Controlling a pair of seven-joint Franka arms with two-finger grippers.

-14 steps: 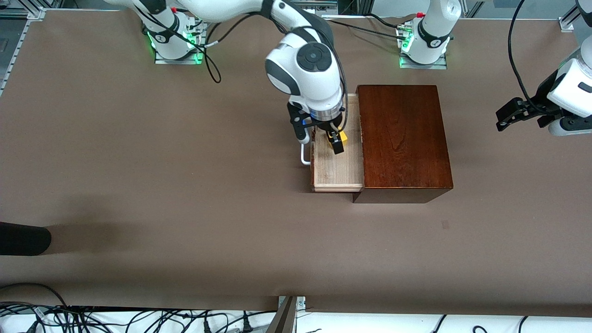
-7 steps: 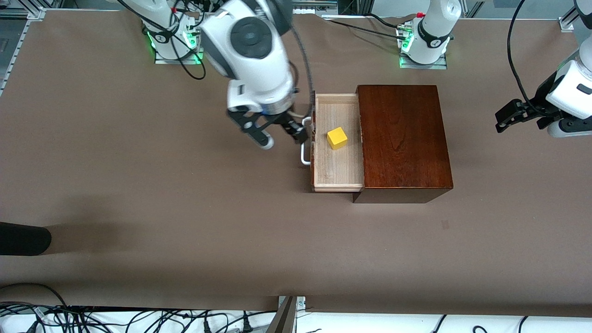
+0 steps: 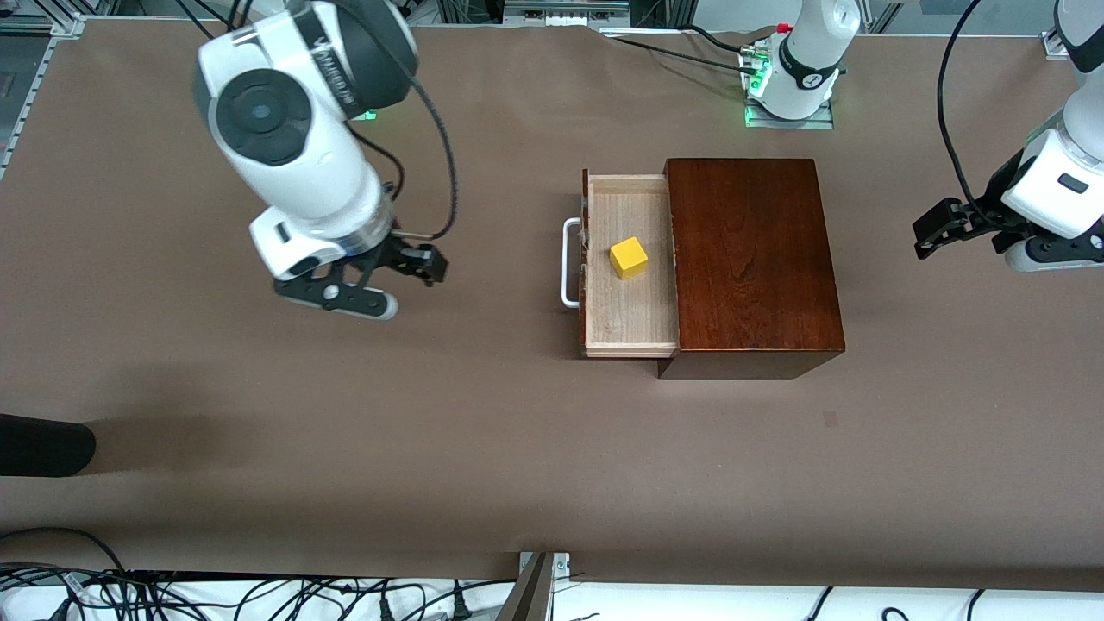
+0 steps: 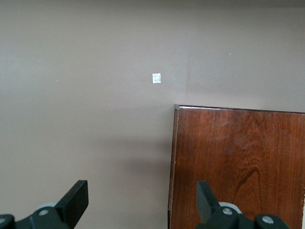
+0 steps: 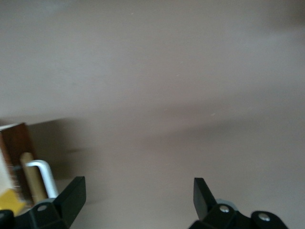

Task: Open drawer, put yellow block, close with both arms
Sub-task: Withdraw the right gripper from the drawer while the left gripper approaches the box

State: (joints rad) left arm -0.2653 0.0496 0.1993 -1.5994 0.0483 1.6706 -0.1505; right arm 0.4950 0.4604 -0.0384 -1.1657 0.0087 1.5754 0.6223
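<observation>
two of the three steps look done, judging from how things lie. the yellow block [image 3: 629,257] sits free on the pale floor of the drawer [image 3: 628,319], about midway along the tray, touching neither side wall. the drawer stands pulled out of the dark wooden box [image 3: 750,250] toward the right arm's end of the bench [image 3: 483,466], its white handle [image 3: 568,263] pointing that way. the box rests in the middle stretch of the bench, closer to the edge where the arm bases stand than to the front camera's edge.

what is left is the closing, which the task wants done with both arms. neither arm is at the drawer now. the right gripper [image 3: 392,285] hangs over bare bench well apart from the handle, toward the right arm's end, with its jaws spread wide and nothing between them; the right wrist view catches the handle and a sliver of yellow at its border. the left gripper [image 3: 957,226] hovers over bare bench near the left arm's end, past the closed back of the box, jaws also wide and empty; the left wrist view shows a corner of the box top.

the likely next need is for the right gripper to come up to the drawer front while the left braces the box.
</observation>
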